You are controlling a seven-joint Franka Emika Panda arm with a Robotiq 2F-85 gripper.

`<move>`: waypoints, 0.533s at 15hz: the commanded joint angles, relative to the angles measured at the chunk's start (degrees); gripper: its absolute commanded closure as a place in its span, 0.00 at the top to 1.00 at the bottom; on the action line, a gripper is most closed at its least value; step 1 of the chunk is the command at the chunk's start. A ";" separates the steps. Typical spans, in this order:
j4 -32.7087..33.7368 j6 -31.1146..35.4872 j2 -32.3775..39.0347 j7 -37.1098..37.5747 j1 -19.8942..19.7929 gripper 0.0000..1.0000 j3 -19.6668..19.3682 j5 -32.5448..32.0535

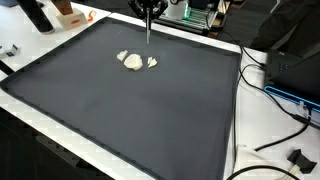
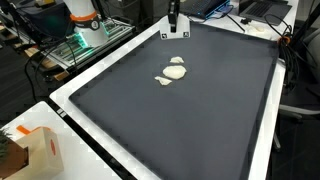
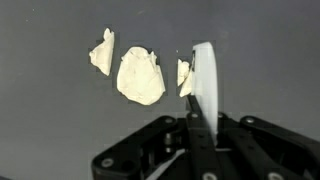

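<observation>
Three cream-coloured pieces lie together on a dark mat [image 1: 120, 110]: a large one [image 3: 140, 77], a small one to its left [image 3: 102, 52] and a small one to its right [image 3: 184, 77]. My gripper [image 3: 200, 125] is shut on a thin white flat tool [image 3: 204, 80], whose blade points down beside the right small piece. In both exterior views the gripper [image 1: 148, 14] [image 2: 172, 20] hangs above the mat's far part, just behind the pieces [image 1: 134, 62] [image 2: 175, 72]. Whether the tool's tip touches the mat I cannot tell.
The mat [image 2: 200, 130] is edged by a white table border [image 2: 90, 125]. A cardboard box [image 2: 40, 150] stands at a near corner. Cables [image 1: 275, 95] and equipment lie along one side, and the robot base [image 2: 85, 20] with clutter stands behind.
</observation>
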 commanded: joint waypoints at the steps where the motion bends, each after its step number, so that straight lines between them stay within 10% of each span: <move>1: -1.92 -4.68 -4.51 -1.64 0.27 0.01 0.40 1.94; 8: -0.85 -10.51 -7.74 -0.11 0.75 0.01 0.98 0.35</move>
